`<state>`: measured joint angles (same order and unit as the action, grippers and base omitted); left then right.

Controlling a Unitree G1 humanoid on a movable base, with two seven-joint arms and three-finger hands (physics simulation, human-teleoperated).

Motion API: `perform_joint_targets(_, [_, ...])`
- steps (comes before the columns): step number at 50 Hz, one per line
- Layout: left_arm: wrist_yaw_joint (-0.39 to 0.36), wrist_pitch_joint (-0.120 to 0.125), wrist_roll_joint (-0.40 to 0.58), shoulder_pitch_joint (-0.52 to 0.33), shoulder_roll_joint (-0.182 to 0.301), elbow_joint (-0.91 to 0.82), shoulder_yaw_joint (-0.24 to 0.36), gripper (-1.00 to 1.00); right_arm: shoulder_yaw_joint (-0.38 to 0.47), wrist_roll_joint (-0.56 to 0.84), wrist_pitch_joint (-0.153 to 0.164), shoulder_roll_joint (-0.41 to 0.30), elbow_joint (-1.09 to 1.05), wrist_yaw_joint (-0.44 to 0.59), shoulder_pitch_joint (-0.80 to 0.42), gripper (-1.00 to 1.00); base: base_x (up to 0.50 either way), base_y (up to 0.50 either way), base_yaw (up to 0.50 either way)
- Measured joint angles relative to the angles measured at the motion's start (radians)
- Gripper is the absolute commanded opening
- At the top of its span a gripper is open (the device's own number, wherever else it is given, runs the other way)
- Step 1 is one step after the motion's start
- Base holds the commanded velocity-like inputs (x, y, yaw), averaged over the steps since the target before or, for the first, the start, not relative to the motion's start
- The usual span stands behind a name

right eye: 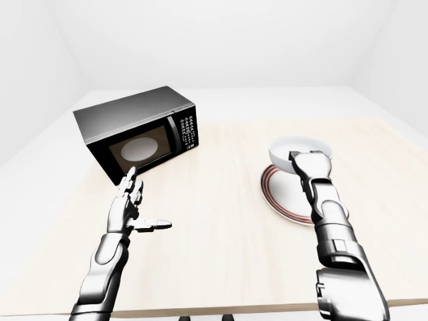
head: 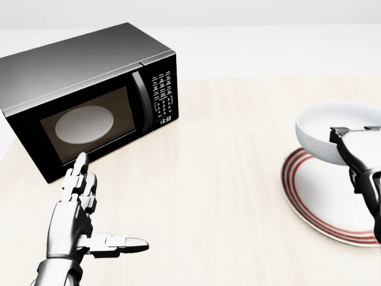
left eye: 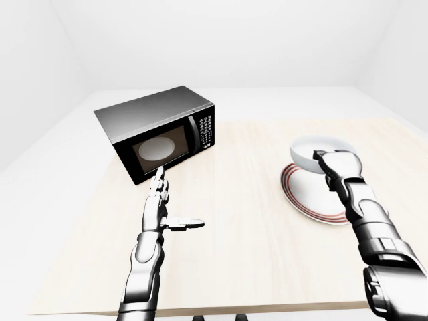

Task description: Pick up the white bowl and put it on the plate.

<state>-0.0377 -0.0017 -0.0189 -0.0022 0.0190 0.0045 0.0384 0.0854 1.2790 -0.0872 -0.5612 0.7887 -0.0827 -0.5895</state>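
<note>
The right hand [head: 352,146] grips the white bowl [head: 333,132] by its rim, apparently just above the red-ringed plate [head: 309,196], over its upper edge; the left hand [head: 77,208] hangs open, well apart.

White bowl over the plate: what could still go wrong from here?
The right hand grips only the white bowl at its near rim, so it might tip or slip. The bowl overlaps only the plate at its top edge; released now, it may land off-center or hit the rim.
</note>
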Motion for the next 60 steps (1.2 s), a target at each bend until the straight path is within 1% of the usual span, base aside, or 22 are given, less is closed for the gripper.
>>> perform_joint_targets(36, [0.000,0.000,0.000,0.000,0.000,0.000,0.000,1.00,0.015,-0.031,0.000,-0.022,0.009,-0.006,0.050,-1.00,0.00,0.00,0.00])
perform_joint_targets(60, [0.000,0.000,0.000,0.000,0.000,0.000,0.000,1.00,0.013,-0.066,0.000,-0.020,0.040,-0.016,0.067,-1.00,0.00,0.00,0.00])
